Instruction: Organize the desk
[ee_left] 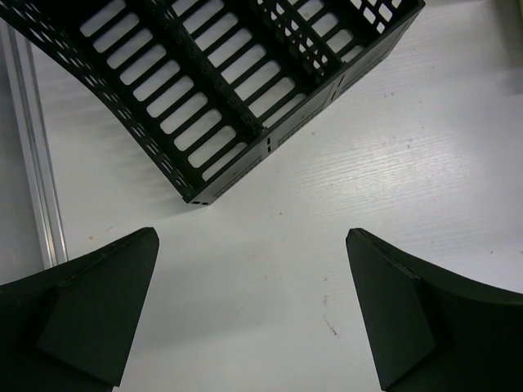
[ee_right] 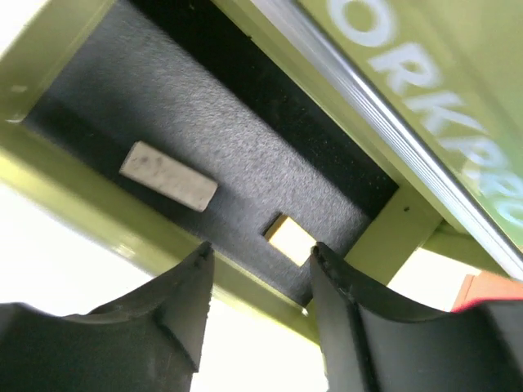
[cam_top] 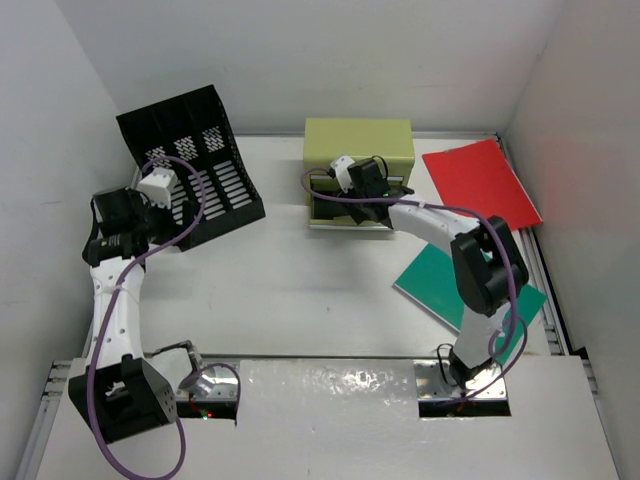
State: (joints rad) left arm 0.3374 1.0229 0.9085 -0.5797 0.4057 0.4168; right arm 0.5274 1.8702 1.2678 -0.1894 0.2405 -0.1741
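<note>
The white desk (cam_top: 300,290) holds an olive-green drawer chest (cam_top: 358,148) with its lower drawer (cam_top: 345,212) pulled open. My right gripper (cam_top: 328,183) hovers over that drawer. In the right wrist view it (ee_right: 260,269) is open and empty above the drawer's front wall (ee_right: 98,216). Inside lie a white block (ee_right: 167,174) and a small pale yellow square (ee_right: 290,239). My left gripper (cam_top: 148,205) is open and empty beside the black file rack (cam_top: 190,160). In the left wrist view it (ee_left: 253,310) is above bare desk (ee_left: 409,163), short of the rack's corner (ee_left: 200,192).
A red folder (cam_top: 480,185) lies at the back right. A green folder (cam_top: 470,285) lies nearer, partly under the right arm. White walls close in the desk. A metal rail (ee_left: 33,163) runs along the left edge, close to the rack.
</note>
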